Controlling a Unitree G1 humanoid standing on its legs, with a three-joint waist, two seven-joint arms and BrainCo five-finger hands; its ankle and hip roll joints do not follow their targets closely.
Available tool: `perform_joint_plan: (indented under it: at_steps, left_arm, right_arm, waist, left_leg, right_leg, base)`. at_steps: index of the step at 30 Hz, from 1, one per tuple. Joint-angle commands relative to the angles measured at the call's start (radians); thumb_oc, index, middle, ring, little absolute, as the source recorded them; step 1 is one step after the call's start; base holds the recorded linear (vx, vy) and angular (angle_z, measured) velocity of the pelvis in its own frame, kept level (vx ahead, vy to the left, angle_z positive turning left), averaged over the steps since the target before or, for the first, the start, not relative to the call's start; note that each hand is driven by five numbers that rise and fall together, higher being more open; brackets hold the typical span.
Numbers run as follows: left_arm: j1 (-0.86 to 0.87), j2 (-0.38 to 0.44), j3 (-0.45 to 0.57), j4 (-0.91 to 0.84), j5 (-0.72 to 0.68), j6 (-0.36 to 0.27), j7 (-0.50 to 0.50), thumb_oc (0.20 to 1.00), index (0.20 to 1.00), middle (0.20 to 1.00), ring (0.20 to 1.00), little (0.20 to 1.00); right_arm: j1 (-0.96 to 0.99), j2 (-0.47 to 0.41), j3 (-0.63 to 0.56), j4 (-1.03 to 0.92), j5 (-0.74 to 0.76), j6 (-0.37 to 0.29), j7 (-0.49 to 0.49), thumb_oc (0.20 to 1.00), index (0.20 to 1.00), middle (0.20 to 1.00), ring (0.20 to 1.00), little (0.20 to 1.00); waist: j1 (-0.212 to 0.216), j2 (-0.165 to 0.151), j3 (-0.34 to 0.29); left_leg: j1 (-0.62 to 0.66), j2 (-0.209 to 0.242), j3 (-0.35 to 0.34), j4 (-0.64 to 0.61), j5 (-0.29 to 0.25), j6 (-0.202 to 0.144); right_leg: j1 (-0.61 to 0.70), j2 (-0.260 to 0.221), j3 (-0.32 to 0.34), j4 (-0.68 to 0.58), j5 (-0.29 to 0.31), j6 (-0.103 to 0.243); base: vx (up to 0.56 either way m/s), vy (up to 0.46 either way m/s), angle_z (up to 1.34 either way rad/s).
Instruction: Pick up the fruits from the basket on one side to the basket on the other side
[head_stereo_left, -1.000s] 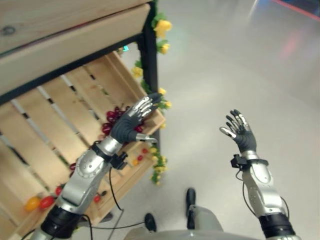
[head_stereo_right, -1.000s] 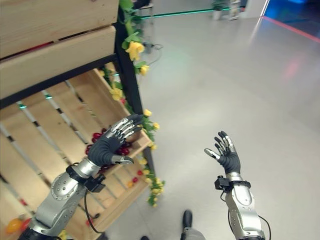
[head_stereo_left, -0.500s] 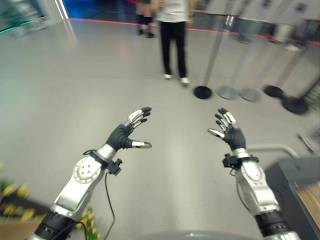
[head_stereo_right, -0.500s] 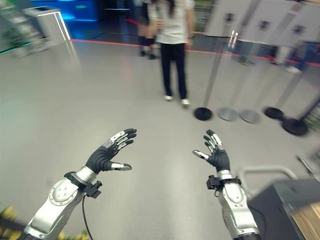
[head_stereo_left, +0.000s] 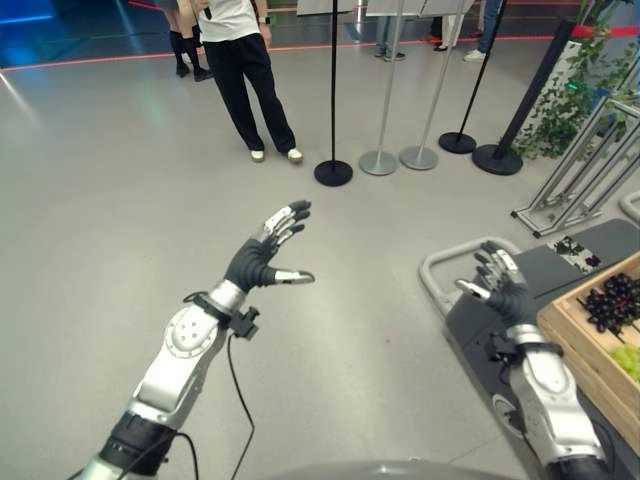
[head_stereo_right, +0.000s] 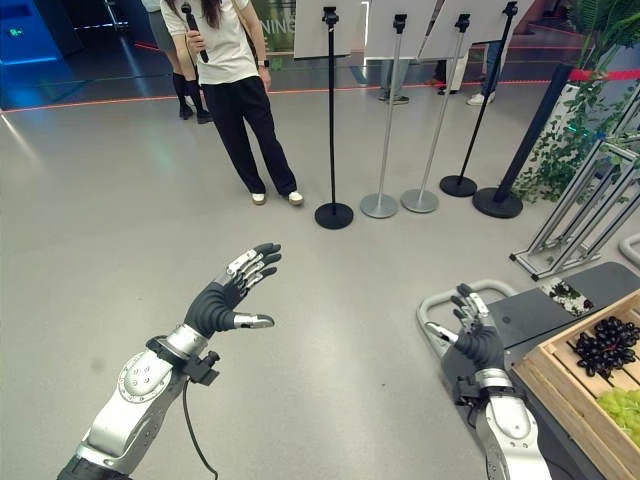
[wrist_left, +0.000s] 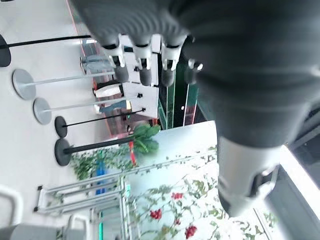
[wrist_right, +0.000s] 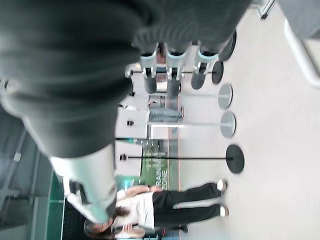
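left hand (head_stereo_left: 262, 256) open over bare floor (head_stereo_left: 120, 180), right hand (head_stereo_left: 503, 288) open

- The left hand (head_stereo_left: 262, 262) is raised out in front of the robot, fingers straight and spread, thumb stuck out to the side, holding nothing.
- The right hand (head_stereo_left: 503, 293) is lifted too, palm facing the left hand, fingers straight and slightly fanned, empty.
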Motion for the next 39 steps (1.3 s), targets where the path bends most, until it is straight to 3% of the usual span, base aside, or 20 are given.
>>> perform_joint_plan:
  at_steps: [1,2,3,5,6,7,9,12,14,18,19,20,23,26,27,29,31,33,36,39]
  left_arm:
    - [-0.031,-0.003,0.048,-0.043,0.042,-0.077,0.058,1.0,1.0,1.0,1.0,1.0]
    - [-0.011,-0.011,0.065,-0.05,0.058,-0.081,0.074,1.0,1.0,1.0,1.0,1.0]
    - [0.005,-0.017,0.085,-0.057,0.066,-0.09,0.089,1.0,1.0,1.0,1.0,1.0]
    - [0.026,-0.032,0.109,-0.042,0.039,-0.11,0.092,1.0,1.0,1.0,1.0,1.0]
    - [0.019,-0.044,0.11,-0.039,0.047,-0.12,0.099,1.0,1.0,1.0,1.0,1.0]
    - [0.018,-0.045,0.11,-0.039,0.047,-0.12,0.1,1.0,1.0,1.0,1.0,1.0]
    - [0.027,-0.052,0.115,-0.035,0.067,-0.129,0.117,1.0,1.0,1.0,1.0,1.0]
    - [0.027,-0.062,0.124,-0.027,0.066,-0.137,0.133,1.0,1.0,1.0,1.0,1.0]
    - [0.042,-0.061,0.136,-0.033,0.075,-0.136,0.129,1.0,1.0,1.0,1.0,1.0]
    - [0.046,-0.057,0.138,-0.035,0.084,-0.139,0.131,1.0,1.0,1.0,1.0,1.0]
    - [0.036,-0.047,0.13,-0.042,0.085,-0.137,0.128,1.0,1.0,1.0,1.0,1.0]
    - [0.036,-0.047,0.13,-0.041,0.085,-0.137,0.128,1.0,1.0,1.0,1.0,1.0]
    - [0.011,-0.032,0.107,-0.044,0.093,-0.129,0.127,1.0,1.0,1.0,1.0,1.0]
    - [0.004,-0.028,0.09,-0.033,0.106,-0.124,0.128,1.0,1.0,1.0,1.0,1.0]
    - [0.005,-0.021,0.094,-0.044,0.118,-0.12,0.129,1.0,1.0,1.0,1.0,1.0]
    - [0.025,-0.021,0.108,-0.064,0.117,-0.12,0.126,1.0,1.0,1.0,1.0,1.0]
    - [0.047,-0.026,0.118,-0.069,0.108,-0.124,0.124,1.0,1.0,1.0,1.0,1.0]
    - [0.036,-0.028,0.122,-0.065,0.12,-0.124,0.13,1.0,1.0,1.0,1.0,1.0]
    - [0.032,-0.031,0.122,-0.062,0.145,-0.126,0.128,1.0,1.0,1.0,1.0,1.0]
    - [0.032,-0.043,0.108,-0.052,0.153,-0.125,0.132,1.0,1.0,1.0,1.0,1.0]
  right_arm:
    - [-0.096,-0.056,-0.024,-0.099,0.031,-0.071,-0.024,1.0,1.0,1.0,1.0,1.0]
    - [-0.118,-0.056,-0.001,-0.083,0.022,-0.073,-0.028,1.0,1.0,1.0,1.0,1.0]
    - [-0.131,-0.051,0.014,-0.077,0.007,-0.075,-0.034,1.0,1.0,1.0,1.0,1.0]
    - [-0.136,-0.044,0.015,-0.069,-0.001,-0.075,-0.031,1.0,1.0,1.0,1.0,1.0]
    - [-0.139,-0.049,0.012,-0.068,-0.013,-0.081,-0.028,1.0,1.0,1.0,1.0,1.0]
    - [-0.14,-0.049,0.012,-0.068,-0.013,-0.081,-0.029,1.0,1.0,1.0,1.0,1.0]
    - [-0.164,-0.061,0.041,-0.048,-0.035,-0.087,-0.037,1.0,1.0,1.0,1.0,1.0]
    - [-0.173,-0.067,0.055,-0.051,-0.031,-0.082,-0.021,1.0,1.0,1.0,1.0,1.0]
    - [-0.176,-0.066,0.072,-0.063,-0.032,-0.071,0.008,1.0,1.0,1.0,1.0,1.0]
    - [-0.185,-0.055,0.077,-0.055,-0.042,-0.059,0.027,1.0,1.0,1.0,1.0,1.0]
    - [-0.189,-0.046,0.067,-0.053,-0.048,-0.059,0.024,1.0,1.0,1.0,1.0,1.0]
    - [-0.189,-0.047,0.066,-0.053,-0.048,-0.059,0.024,1.0,1.0,1.0,1.0,1.0]
    - [-0.188,-0.037,0.055,-0.056,-0.069,-0.059,0.012,1.0,1.0,1.0,1.0,1.0]
    - [-0.178,-0.024,0.045,-0.06,-0.085,-0.062,0.004,1.0,1.0,1.0,1.0,1.0]
    - [-0.179,-0.019,0.044,-0.059,-0.082,-0.061,-0.002,1.0,1.0,1.0,1.0,1.0]
    - [-0.175,-0.012,0.038,-0.054,-0.069,-0.061,-0.005,1.0,1.0,1.0,1.0,1.0]
    - [-0.157,-0.013,0.024,-0.053,-0.064,-0.065,-0.016,1.0,1.0,1.0,1.0,1.0]
    - [-0.16,-0.009,0.014,-0.065,-0.072,-0.068,-0.035,1.0,1.0,1.0,1.0,1.0]
    - [-0.164,-0.006,0.006,-0.082,-0.078,-0.065,-0.043,1.0,1.0,1.0,1.0,1.0]
    - [-0.154,-0.011,-0.004,-0.088,-0.071,-0.072,-0.047,1.0,1.0,1.0,1.0,1.0]
  waist:
    - [0.012,-0.023,0.075]
    - [0.052,-0.039,0.082]
    - [0.082,-0.047,0.085]
    - [0.077,-0.056,0.078]
    - [0.085,-0.044,0.073]
    - [0.087,-0.044,0.072]
    - [0.134,-0.03,0.091]
    - [0.13,-0.022,0.092]
    - [0.138,-0.015,0.073]
    - [0.134,-0.042,0.026]
    - [0.132,-0.052,0.019]
    - [0.134,-0.054,0.015]
    - [0.11,-0.043,0.03]
    - [0.086,-0.015,0.058]
    - [0.086,-0.009,0.061]
    - [0.086,-0.001,0.059]
    - [0.066,-0.002,0.057]
    - [0.056,-0.004,0.058]
    - [0.052,-0.011,0.056]
    - [0.046,-0.015,0.035]
  left_leg:
    - [-0.133,-0.12,-0.269,0.1,0.045,-0.022]
    - [-0.204,-0.257,-0.37,0.101,-0.02,0.008]
    - [-0.249,-0.349,-0.437,0.057,-0.057,0.023]
    - [-0.257,-0.3,-0.407,-0.061,-0.05,0.035]
    - [-0.301,-0.308,-0.407,-0.194,0.013,0.018]
    - [-0.298,-0.309,-0.404,-0.207,0.024,0.018]
    - [-0.346,-0.369,-0.561,-0.368,0.101,-0.013]
    - [-0.34,-0.364,-0.558,-0.391,0.133,-0.027]
    - [-0.302,-0.372,-0.586,-0.399,0.131,-0.011]
    - [-0.246,-0.398,-0.53,-0.403,0.094,0.033]
    - [-0.221,-0.403,-0.487,-0.394,0.064,0.062]
    - [-0.22,-0.405,-0.486,-0.396,0.057,0.062]
    - [-0.156,-0.417,-0.457,-0.395,0.006,0.1]
    - [-0.083,-0.41,-0.443,-0.397,-0.044,0.119]
    - [-0.063,-0.409,-0.428,-0.4,-0.058,0.117]
    - [-0.031,-0.409,-0.415,-0.413,-0.077,0.106]
    - [-0.001,-0.413,-0.42,-0.433,-0.089,0.085]
    - [0.022,-0.4,-0.416,-0.447,-0.101,0.064]
    - [0.052,-0.396,-0.41,-0.442,-0.131,0.045]
    - [0.064,-0.389,-0.425,-0.415,-0.158,0.032]
  right_leg:
    - [0.101,0.004,0.109,-0.131,0.043,0.06]
    - [0.116,0.008,0.161,-0.143,0.056,0.071]
    - [0.132,0.021,0.208,-0.151,0.063,0.082]
    - [0.154,0.021,0.245,-0.186,0.072,0.093]
    - [0.181,0.031,0.274,-0.217,0.076,0.105]
    - [0.178,0.031,0.276,-0.22,0.081,0.105]
    - [0.226,0.065,0.381,-0.252,0.072,0.104]
    - [0.245,0.07,0.423,-0.264,0.061,0.109]
    - [0.255,0.075,0.453,-0.253,0.046,0.113]
    - [0.252,0.024,0.461,-0.141,0.037,0.165]
    - [0.203,-0.001,0.443,-0.025,0.084,0.214]
    - [0.201,-0.004,0.444,-0.023,0.079,0.214]
    - [0.073,-0.043,0.392,0.235,0.236,0.314]
    - [-0.031,-0.097,0.294,0.359,0.245,0.293]
    - [-0.05,-0.151,0.224,0.317,0.226,0.276]
    - [-0.063,-0.191,0.139,0.185,0.175,0.236]
    - [-0.077,-0.156,0.148,-0.019,0.195,0.225]
    - [-0.094,-0.182,0.146,-0.178,0.266,0.249]
    - [-0.07,-0.199,0.117,-0.214,0.294,0.26]
    - [-0.034,-0.195,0.112,-0.197,0.286,0.246]
  base:
    - [-0.02,-0.105,-1.89]
    - [0.09,-0.093,-1.57]
    - [0.17,-0.145,-1.73]
    - [0.27,-0.055,-1.51]
    - [0.26,0.021,-1.09]
    - [0.28,0.019,-0.84]
    - [0.27,0.006,-0.88]
    - [0.2,0.029,-1.57]
    - [0.36,0.139,-1.47]
    - [0.38,0.173,-1.32]
    - [0.19,0.111,-0.67]
    - [0.24,0.174,-0.75]
    - [0.21,0.176,-0.35]
    - [0.25,0.194,-0.08]
    - [0.26,0.119,-0.04]
    - [0.29,0.02,-0.06]
    - [0.29,-0.095,-0.37]
    - [0.26,-0.149,0.03]
    - [0.25,-0.153,0.12]
    - [0.28,-0.224,0.32]
